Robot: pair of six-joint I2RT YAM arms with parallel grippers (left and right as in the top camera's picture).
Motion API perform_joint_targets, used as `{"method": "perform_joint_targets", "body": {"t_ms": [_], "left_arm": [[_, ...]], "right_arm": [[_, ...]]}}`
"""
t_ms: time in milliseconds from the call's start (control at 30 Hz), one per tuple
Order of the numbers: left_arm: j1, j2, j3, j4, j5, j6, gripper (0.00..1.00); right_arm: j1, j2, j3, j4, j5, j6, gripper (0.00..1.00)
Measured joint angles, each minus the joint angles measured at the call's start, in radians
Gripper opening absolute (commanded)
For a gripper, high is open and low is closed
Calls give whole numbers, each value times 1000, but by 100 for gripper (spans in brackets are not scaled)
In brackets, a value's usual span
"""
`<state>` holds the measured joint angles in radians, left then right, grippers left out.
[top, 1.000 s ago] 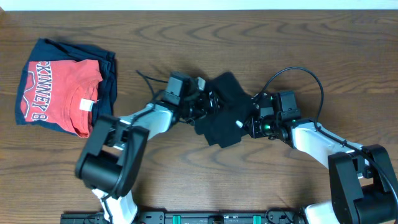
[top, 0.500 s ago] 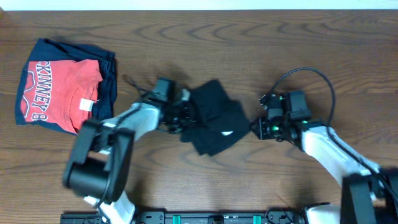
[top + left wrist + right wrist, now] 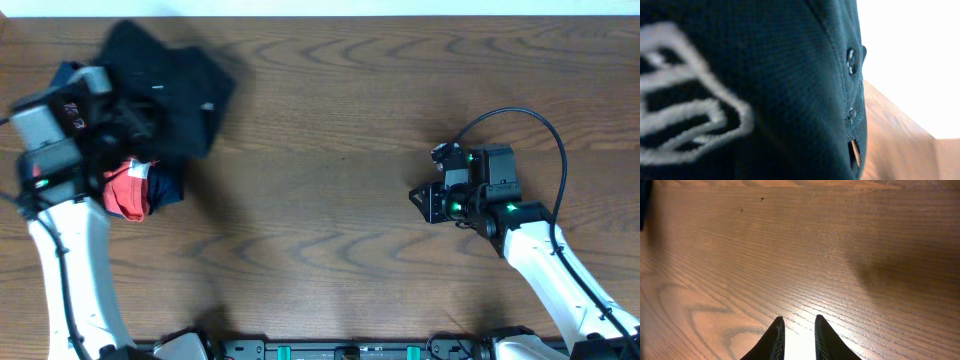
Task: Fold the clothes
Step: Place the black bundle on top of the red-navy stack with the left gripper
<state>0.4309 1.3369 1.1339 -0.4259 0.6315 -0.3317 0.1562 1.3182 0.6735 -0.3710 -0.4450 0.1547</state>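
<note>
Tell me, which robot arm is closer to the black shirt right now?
Left. The left gripper is right at the black shirt, which fills its wrist view, above the red and navy clothes. The right gripper sits far across the table over bare wood.

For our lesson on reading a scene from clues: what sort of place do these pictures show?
Most likely a robotics lab or test bench, not a home. A white robot arm stands at each side of a wooden table, and the left one holds a black shirt by a pile of clothes.
</note>
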Motion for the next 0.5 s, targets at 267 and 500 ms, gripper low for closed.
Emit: {"method": "perform_joint_targets", "body": {"t_ms": [267, 500], "left_arm": [[230, 235, 0, 94, -96, 50, 57], [290, 365, 0, 54, -121, 73, 98]], "right_arm": [[0, 0, 0, -7, 0, 0, 18], [0, 0, 0, -48, 0, -3, 18]]}}
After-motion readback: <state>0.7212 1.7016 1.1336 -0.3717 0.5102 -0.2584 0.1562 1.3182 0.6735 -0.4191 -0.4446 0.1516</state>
